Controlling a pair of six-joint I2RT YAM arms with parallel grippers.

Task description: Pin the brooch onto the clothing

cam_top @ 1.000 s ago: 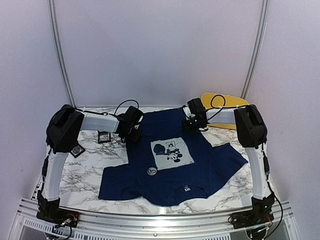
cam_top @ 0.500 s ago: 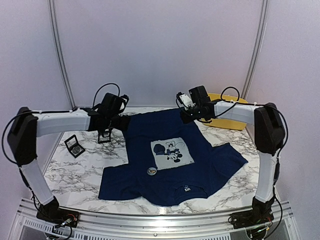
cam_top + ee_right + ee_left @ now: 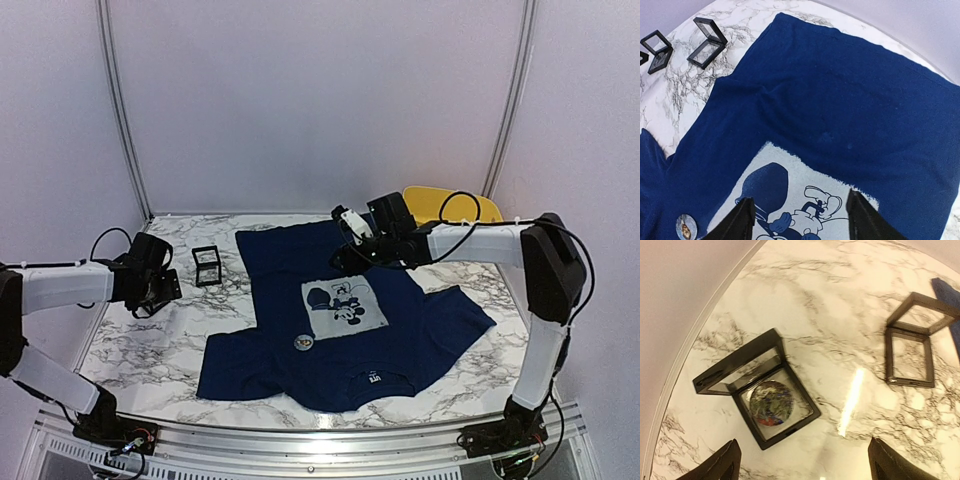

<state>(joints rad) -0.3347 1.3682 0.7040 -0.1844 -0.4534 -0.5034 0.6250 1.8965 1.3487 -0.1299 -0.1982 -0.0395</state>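
Navy T-shirt [image 3: 290, 270] lay flat mid-worktop [image 3: 170, 350], collar toward the arm bases, grey mouse print [image 3: 344, 306] face up. Small round brooch [image 3: 304, 342] sat on the shirt just beside the print's near-left corner; pinned or loose, could not tell. Right end effector [image 3: 800, 197] hovered over the print's far edge, fingers spread, nothing between them. Left end effector [image 3: 804, 445] hung over the worktop's left side, fingers wide apart, empty, above an open black case [image 3: 790, 431] holding a round patterned badge [image 3: 771, 402]. Second open case [image 3: 907, 330], empty, stood near the shirt's edge.
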